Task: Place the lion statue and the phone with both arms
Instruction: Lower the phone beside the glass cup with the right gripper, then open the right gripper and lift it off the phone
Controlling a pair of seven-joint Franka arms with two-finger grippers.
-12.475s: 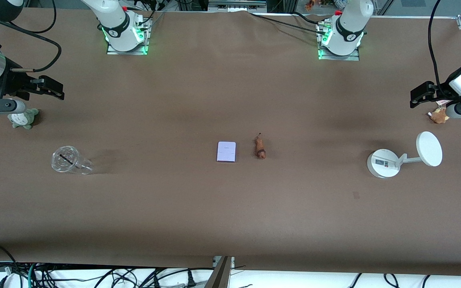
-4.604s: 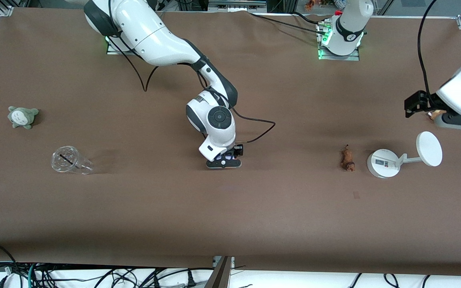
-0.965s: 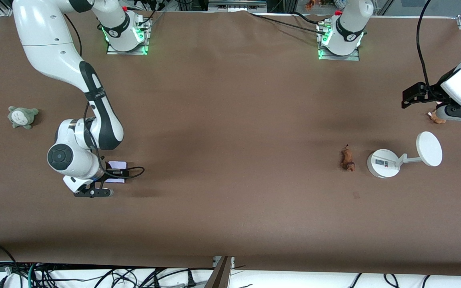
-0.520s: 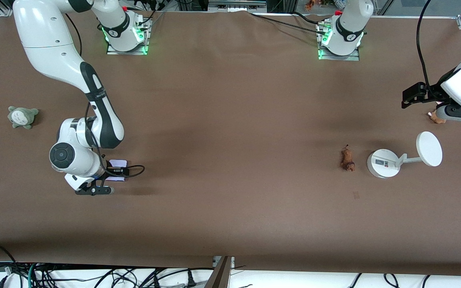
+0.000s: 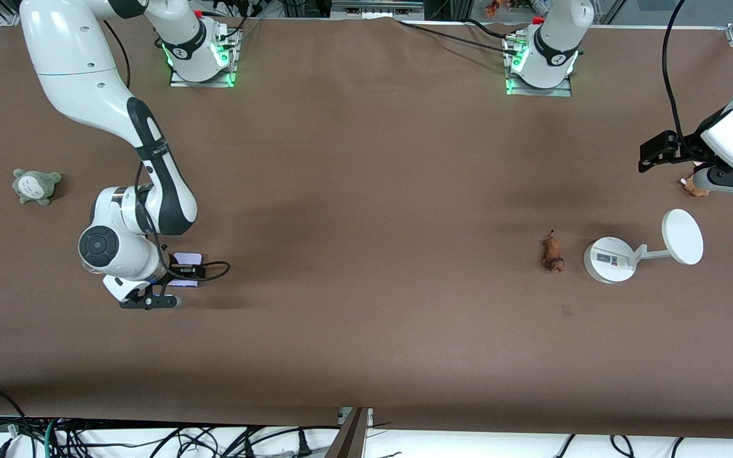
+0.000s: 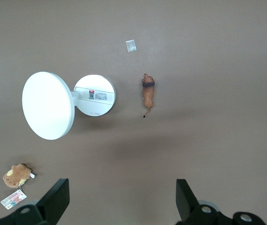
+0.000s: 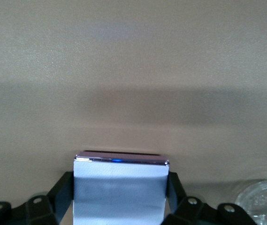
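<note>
**Phone in right hand, lion statue on bench**

Right arm reaches from its base to the right arm's end of the bench. The right hand (image 5: pixel 179 280) is low over the brown bench (image 5: pixel 366 331), pointing down. The phone (image 5: pixel 187 261) sits between its fingers; in the right wrist view the phone (image 7: pixel 120 190) fills the gap, with a black finger (image 7: pixel 63 190) pressed against each long edge. Hand closed on the phone. From the front only a pale lavender corner of the phone shows past the wrist. Whether the phone's lower edge touches the bench cannot be told. A clear ribbed rim (image 7: pixel 260 201) shows at the corner of the right wrist view, just beside the hand; hidden under the arm in the front view.

Lion statue (image 5: pixel 553 252) lies flat on the bench toward the left arm's end, free of both hands, well apart from the left hand. It rests just beside the round base of the white stand (image 5: pixel 609 259), not touching it, dark tail tip pointing toward the robot bases. The left wrist view shows the same: lion statue (image 6: pixel 147 91) beside the white stand (image 6: pixel 94 95), with a gap between them.

Left arm waits. The left hand (image 5: pixel 656 152) is raised at the bench edge, over the spot beside a small brown plush (image 5: pixel 694 186). Its fingers (image 6: pixel 56 199) stand wide apart, holding nothing.

A grey-green plush (image 5: pixel 35 186) lies at the right arm's end, farther from the front camera than the right hand.
</note>
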